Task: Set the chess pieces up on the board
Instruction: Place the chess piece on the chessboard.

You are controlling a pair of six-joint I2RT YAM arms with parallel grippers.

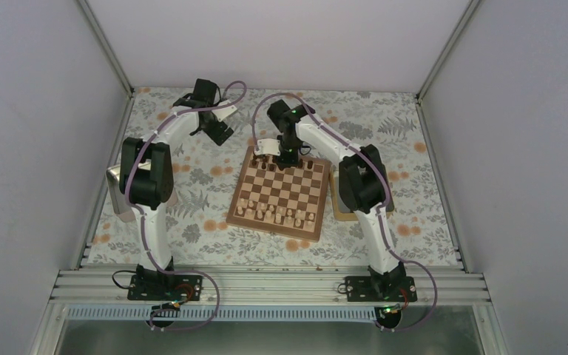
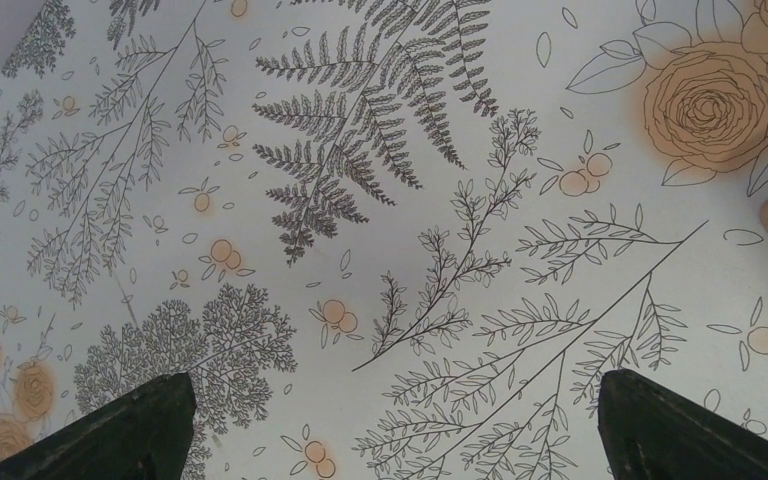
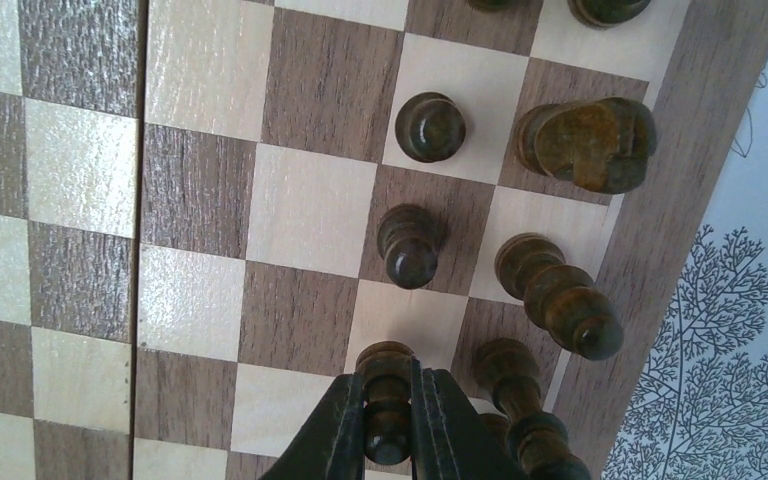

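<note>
Chess pieces (image 1: 277,164): we find the dark brown men gathered on the far rows of the board, directly under the right wrist.
Held piece: one dark pawn (image 3: 387,372), upright, sits between the right fingers. We cannot tell whether its base touches the square.
Right gripper (image 3: 389,410): narrow, with both jaws pressed against the sides of that pawn.
Neighbouring men: a free pawn (image 3: 410,245) stands on the dark square just beyond the held one. Taller dark pieces (image 3: 558,295) fill the edge row beside the border.
Board (image 1: 287,191): lies at the middle of the table, slightly turned, between the two arms.
Pale pieces (image 1: 275,213): we see them ranked on the two near rows.
Left gripper (image 2: 400,440): wide, with nothing between its fingers. It hangs over the floral tablecloth (image 2: 380,250), near the board's far left corner.
Tray (image 1: 338,208): tan, just beside the board's right edge and largely hidden by the right arm.
</note>
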